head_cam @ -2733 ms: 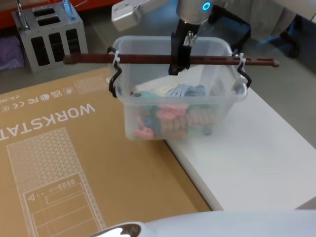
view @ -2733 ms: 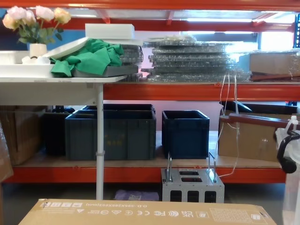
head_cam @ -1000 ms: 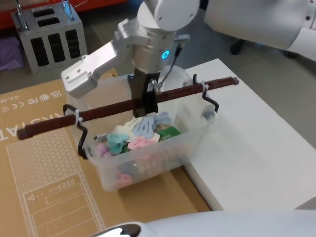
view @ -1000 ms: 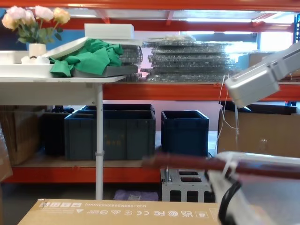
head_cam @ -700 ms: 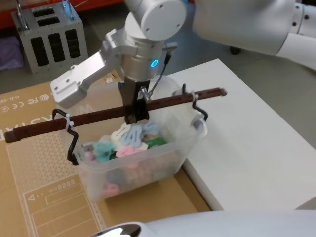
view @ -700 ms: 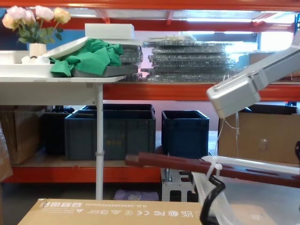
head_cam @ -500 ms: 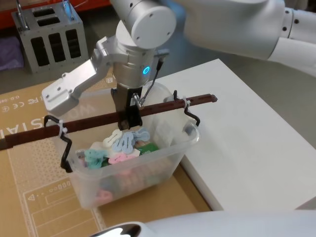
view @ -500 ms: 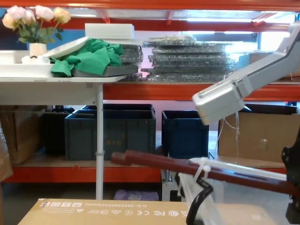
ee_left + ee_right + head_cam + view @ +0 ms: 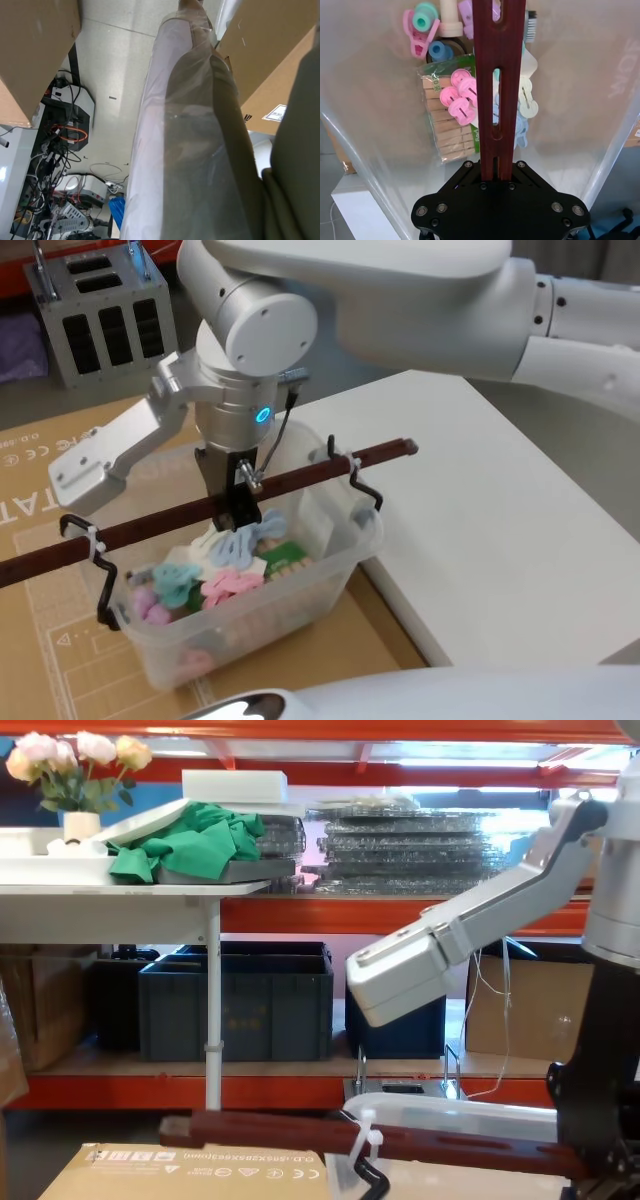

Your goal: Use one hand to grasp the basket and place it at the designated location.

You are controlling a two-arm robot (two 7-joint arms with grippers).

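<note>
Our R gripper point(image 9: 243, 512) stays clenched on the dark red wooden bar handle point(image 9: 310, 476) of the clear plastic basket point(image 9: 265, 612). Vs. 0.5 s ago, the basket has shifted further left and now sits almost wholly over the brown cardboard sheet point(image 9: 50, 490). Can't tell if it's touching the sheet.

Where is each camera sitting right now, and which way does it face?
Head: high, looking down on the basket; right arm, right gripper shut on handle.
Chest: low, facing forward at shelving; right arm.
Left wrist: on the parked left arm, low beside cardboard, facing floor cables.
Right wrist: looking down the handle at clothespins; gripper base.
Shared: head, chest, right wrist all show the handle.
</note>
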